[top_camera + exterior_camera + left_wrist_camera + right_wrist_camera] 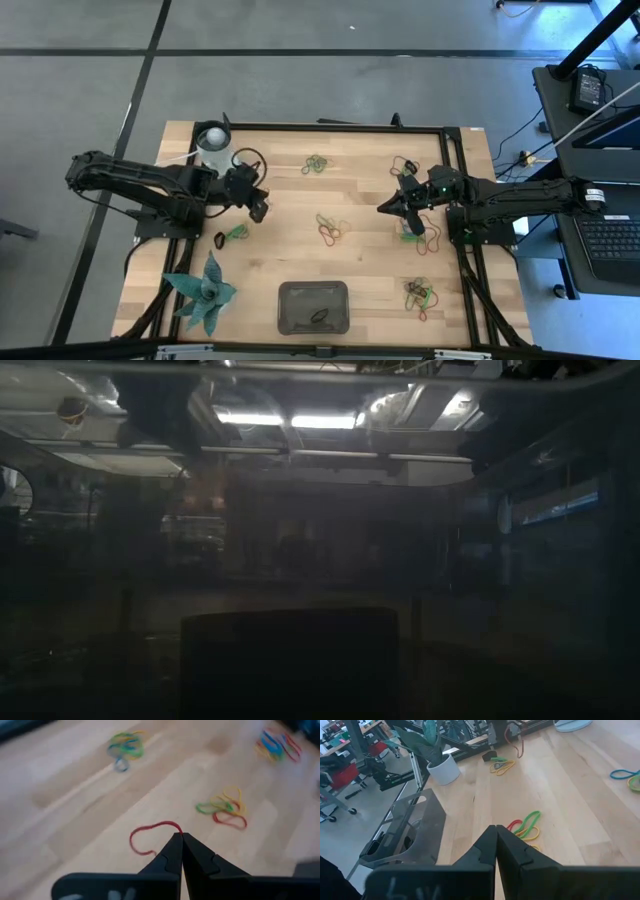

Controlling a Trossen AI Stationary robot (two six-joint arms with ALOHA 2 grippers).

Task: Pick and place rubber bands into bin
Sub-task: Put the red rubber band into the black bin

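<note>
You had six clusters of rubber bands (pixel 334 229) spread on the bench (pixel 290 190), one bin (pixel 313 306) at lower centre, one white cup (pixel 212 143) upper left, one plant (pixel 205 291) lower left, and two tools.

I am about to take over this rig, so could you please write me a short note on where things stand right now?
Left claw: shut on a red rubber band, above the table's left part.
Right claw: shut, nothing visibly held, above the table's right part.
Bin: front centre; at least one dark band inside.
Left to do: the clusters of rubber bands mid-table, at the back, on the right and front right, plus a few by the left arm.
</note>
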